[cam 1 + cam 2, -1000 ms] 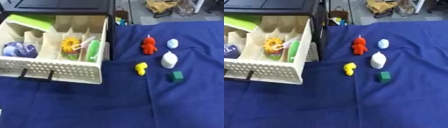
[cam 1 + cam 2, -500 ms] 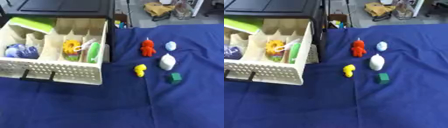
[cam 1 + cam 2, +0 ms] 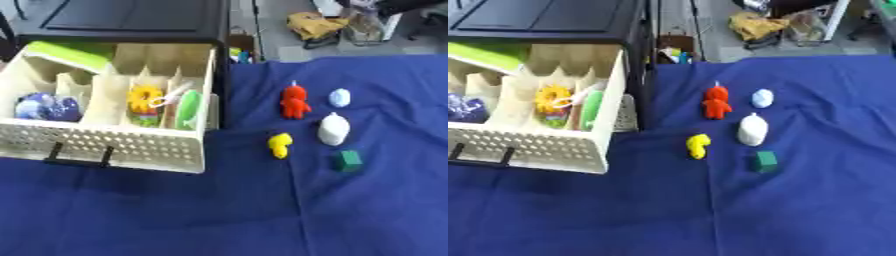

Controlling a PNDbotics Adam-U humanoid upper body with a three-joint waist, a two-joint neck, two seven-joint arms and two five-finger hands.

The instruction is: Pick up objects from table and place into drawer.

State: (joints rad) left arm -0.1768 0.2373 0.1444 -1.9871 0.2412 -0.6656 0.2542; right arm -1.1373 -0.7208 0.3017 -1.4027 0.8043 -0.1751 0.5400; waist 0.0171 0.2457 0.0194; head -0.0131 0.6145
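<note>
Drawer (image 3: pixel 131 147): a cream plastic drawer with a perforated front and a dark handle stood pulled out from a black cabinet (image 3: pixel 131 22), resting over the blue cloth (image 3: pixel 262 215)
Drawer contents: a green piece (image 3: pixel 66 54) lay at the back, a blue-purple object (image 3: pixel 44 106) in the far-left compartment, a yellow ring-shaped toy (image 3: pixel 143 99) and a green oblong (image 3: pixel 187 109) in the compartments nearest the drawer's right wall
Red figure (image 3: pixel 295 102): stood on the cloth to the right of the drawer, apart from its right wall
Pale blue piece (image 3: pixel 339 97): lay just right of the red figure, farther from the drawer
White piece (image 3: pixel 333 129): sat nearer than the pale blue one, right of the drawer's front corner
Yellow toy (image 3: pixel 280 145): lay closest to the drawer's front right corner, with a strip of bare cloth between
Green block (image 3: pixel 350 161): lay nearest the camera of the five, farthest right of the drawer's front
Open room: wide bare cloth spread in front of the drawer and the five loose objects, and on to the right edge
Hands: only part of the right hand showed, at the top right of both views, so the state of their fingers could not be told
</note>
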